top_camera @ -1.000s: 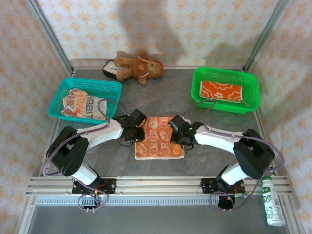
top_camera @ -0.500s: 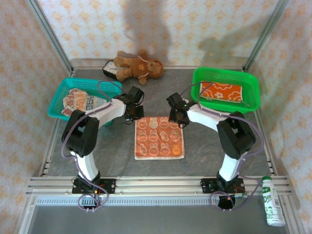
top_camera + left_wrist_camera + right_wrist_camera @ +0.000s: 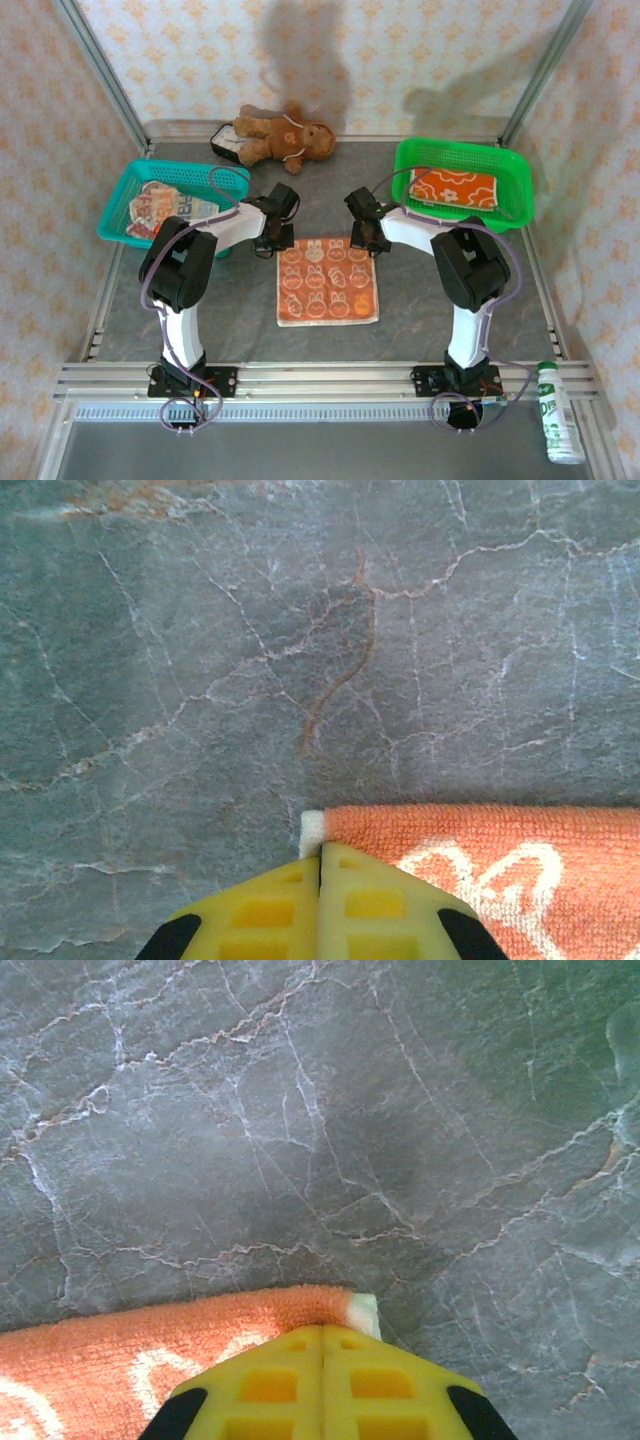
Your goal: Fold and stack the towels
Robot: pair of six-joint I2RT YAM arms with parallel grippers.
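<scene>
The orange-and-cream towel with cartoon figures (image 3: 327, 283) lies flat in the middle of the table. My left gripper (image 3: 277, 241) is at its far left corner and my right gripper (image 3: 368, 241) at its far right corner. In the left wrist view the yellow fingers (image 3: 262, 910) are pressed together at the gripper tip (image 3: 320, 848), with the towel's white corner tab (image 3: 312, 829) poking out past them. The right gripper (image 3: 322, 1330) is likewise shut on the other corner tab (image 3: 364, 1312). The orange flower towel (image 3: 455, 187) lies in the green basket (image 3: 517, 215). The cream lettered towel (image 3: 170, 210) lies in the teal basket (image 3: 120, 235).
A brown teddy bear (image 3: 282, 135) lies at the back of the table. A white bottle (image 3: 558, 412) lies off the table at the near right. Patterned walls close in the left, back and right sides.
Both arms have stretched farther out, and the grippers went from beside the towel's middle to its far corners. The towel has not shifted.
</scene>
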